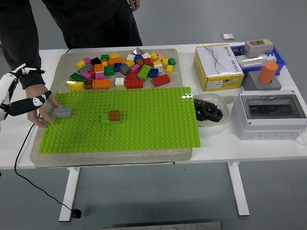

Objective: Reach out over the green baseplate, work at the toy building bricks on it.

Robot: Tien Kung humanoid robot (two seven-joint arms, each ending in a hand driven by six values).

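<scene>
The green baseplate (144,124) lies on a grey mat. A grey brick (61,112) sits on its left part, with nothing holding it. Near the middle, a brown brick (114,114) sits on top of a green brick (106,119). My left hand (34,86) hovers at the picture's left edge, off the plate, with its fingers spread and nothing in them. A person's hand (40,113) rests at the plate's left edge, its fingertips just left of the grey brick. My right hand is out of the picture.
A pile of loose coloured bricks (122,69) fills the mat behind the plate. To the right stand a yellow box (218,67), a white bowl (210,112), a grey enclosure (271,114) and a blue bin (261,55). The person stands at the far left side.
</scene>
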